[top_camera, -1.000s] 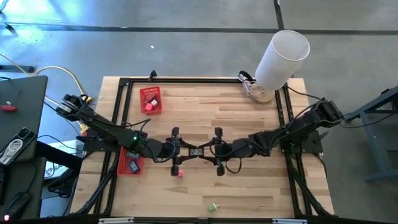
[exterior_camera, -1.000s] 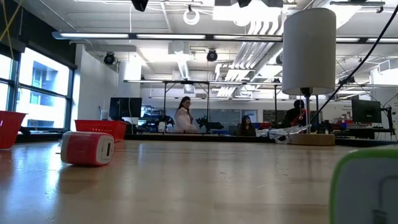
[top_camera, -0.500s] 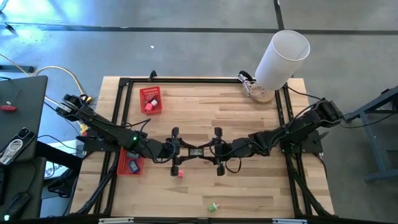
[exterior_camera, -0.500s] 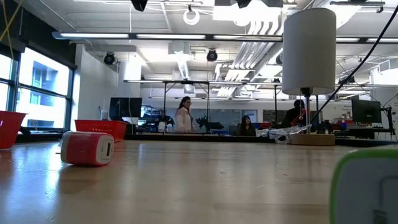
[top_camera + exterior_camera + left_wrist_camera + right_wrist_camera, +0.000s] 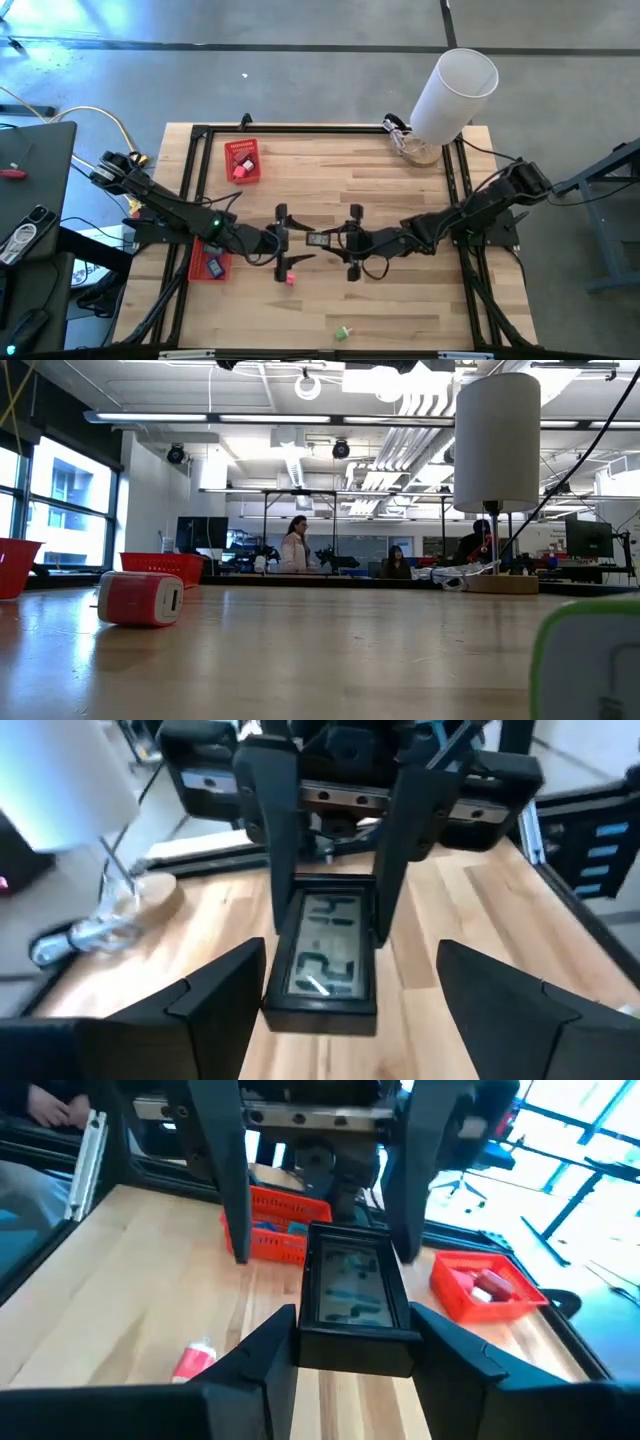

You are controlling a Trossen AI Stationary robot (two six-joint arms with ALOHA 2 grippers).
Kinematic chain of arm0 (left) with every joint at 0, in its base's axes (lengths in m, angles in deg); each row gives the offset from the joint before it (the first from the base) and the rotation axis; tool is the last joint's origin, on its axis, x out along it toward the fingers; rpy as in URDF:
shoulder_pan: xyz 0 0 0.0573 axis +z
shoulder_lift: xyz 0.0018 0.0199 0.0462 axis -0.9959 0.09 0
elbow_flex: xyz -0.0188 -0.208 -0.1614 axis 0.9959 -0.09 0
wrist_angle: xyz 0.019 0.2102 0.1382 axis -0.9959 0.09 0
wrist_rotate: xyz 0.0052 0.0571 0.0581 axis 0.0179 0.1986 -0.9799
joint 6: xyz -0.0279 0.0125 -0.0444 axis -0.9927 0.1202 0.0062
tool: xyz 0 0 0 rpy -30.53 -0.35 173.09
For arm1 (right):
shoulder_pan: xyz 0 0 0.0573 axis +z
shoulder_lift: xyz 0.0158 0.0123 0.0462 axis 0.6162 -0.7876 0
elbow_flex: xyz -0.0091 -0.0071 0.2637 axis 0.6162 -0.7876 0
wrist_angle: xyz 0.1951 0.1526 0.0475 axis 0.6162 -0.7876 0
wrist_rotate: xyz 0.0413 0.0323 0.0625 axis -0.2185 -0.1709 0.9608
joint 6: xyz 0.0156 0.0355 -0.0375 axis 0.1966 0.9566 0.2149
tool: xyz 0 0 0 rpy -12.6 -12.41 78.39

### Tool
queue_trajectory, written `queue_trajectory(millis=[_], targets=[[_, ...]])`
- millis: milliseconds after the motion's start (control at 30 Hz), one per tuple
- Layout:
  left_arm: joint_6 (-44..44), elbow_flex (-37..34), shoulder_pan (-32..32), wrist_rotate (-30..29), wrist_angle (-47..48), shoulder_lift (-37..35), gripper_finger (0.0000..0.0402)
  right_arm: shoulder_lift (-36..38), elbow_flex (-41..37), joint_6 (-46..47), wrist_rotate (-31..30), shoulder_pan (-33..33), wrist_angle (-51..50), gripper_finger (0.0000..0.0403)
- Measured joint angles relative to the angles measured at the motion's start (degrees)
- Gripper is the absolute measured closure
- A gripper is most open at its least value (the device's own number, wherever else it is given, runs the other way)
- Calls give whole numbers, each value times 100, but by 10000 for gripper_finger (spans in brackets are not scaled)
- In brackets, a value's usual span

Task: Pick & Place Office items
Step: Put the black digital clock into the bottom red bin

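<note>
With my left gripper spread wide and holding nothing, I read this as a handover just finished: the right gripper alone clamps the small black display piece between its fingers, mid-table. Next I'd back the left arm off and carry the piece toward a red basket, well apart from it.

The table is made of pale, smooth wood planks with a light sheen. The black display piece is cased in matt plastic with a glossy screen. The red baskets are formed of mesh.
</note>
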Motion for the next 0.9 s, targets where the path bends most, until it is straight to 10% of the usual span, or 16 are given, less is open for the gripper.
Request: queue_trajectory(millis=[467, 900], targets=[[1548, 0, -773, -1504, 274, 0, 113, 1, 0, 1440, -505, -63, -718, 256], [3148, 0, -912, -2699, 68, 676, 112, -65, 4, 2239, 985, -471, 25, 256]])
